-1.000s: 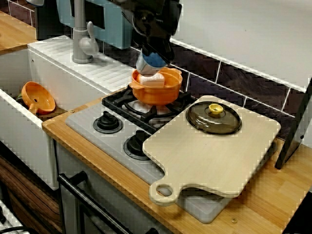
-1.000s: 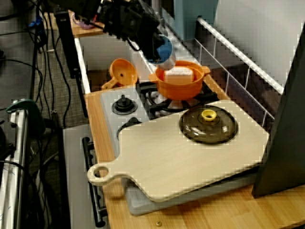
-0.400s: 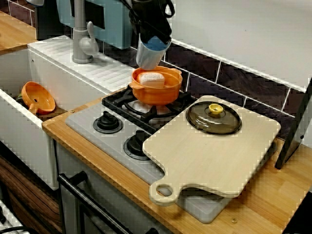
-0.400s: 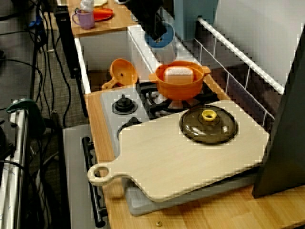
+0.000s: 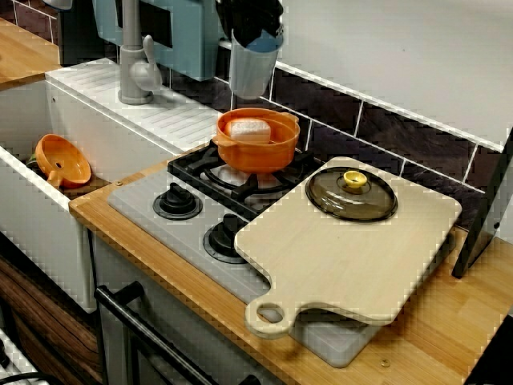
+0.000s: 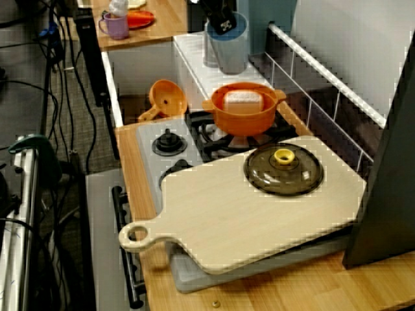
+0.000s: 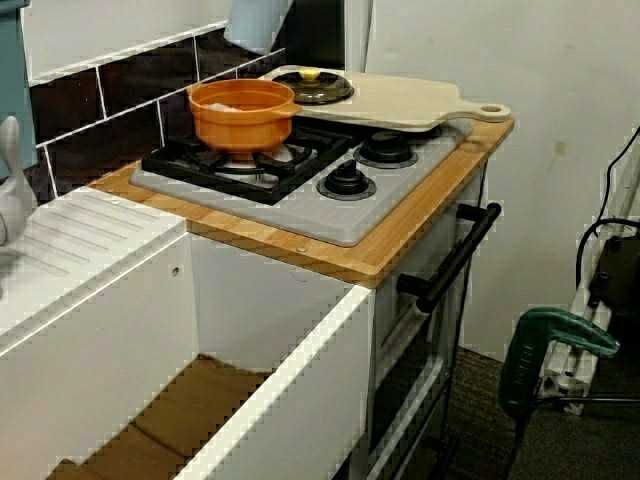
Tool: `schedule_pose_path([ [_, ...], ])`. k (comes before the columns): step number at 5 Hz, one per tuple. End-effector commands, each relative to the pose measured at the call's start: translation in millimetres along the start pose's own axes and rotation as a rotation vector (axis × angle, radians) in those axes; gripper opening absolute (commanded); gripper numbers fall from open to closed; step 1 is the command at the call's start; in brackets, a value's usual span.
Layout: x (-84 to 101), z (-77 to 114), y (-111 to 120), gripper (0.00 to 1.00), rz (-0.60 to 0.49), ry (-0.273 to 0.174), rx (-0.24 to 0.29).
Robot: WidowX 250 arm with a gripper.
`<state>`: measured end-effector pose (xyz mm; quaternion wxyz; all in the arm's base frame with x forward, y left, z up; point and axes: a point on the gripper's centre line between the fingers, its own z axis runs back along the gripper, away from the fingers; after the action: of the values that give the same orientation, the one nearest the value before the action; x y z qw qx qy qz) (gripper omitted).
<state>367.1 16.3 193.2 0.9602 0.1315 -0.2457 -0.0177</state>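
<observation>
In the front view my gripper (image 5: 250, 22) is shut on the rim of a pale blue cup (image 5: 253, 70). The cup hangs upright above the back edge of an orange pot (image 5: 258, 148) on the rear burner. A white block (image 5: 250, 130) lies inside the pot. The view along the counter shows the gripper (image 6: 221, 17), the cup (image 6: 232, 48) and the pot (image 6: 245, 115) with clear air between cup and pot. From the sink side only the cup's bottom (image 7: 258, 25) shows above the pot (image 7: 242, 118); the gripper is out of frame there.
A wooden cutting board (image 5: 353, 265) covers the stove's right half and carries a dark glass lid (image 5: 351, 195) with a yellow knob. Two stove knobs (image 5: 177, 200) sit at the front. An orange pan (image 5: 62, 159) lies in the sink and a grey faucet (image 5: 135, 64) stands behind it.
The cup was tilted low over the pot's rim. It has since risen and turned upright, moving back toward the tiled wall. The white block stays in the pot.
</observation>
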Motion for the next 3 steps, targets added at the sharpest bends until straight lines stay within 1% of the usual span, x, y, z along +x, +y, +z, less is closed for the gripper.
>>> schedule_pose_path([
  [1,18.3,5.1,13.6,0.00,0.018,-0.005,-0.059],
  [2,18.8,2.0,13.4,0.00,-0.013,0.043,-0.147],
  [3,16.4,1.3,9.5,0.00,-0.044,0.079,-0.222],
])
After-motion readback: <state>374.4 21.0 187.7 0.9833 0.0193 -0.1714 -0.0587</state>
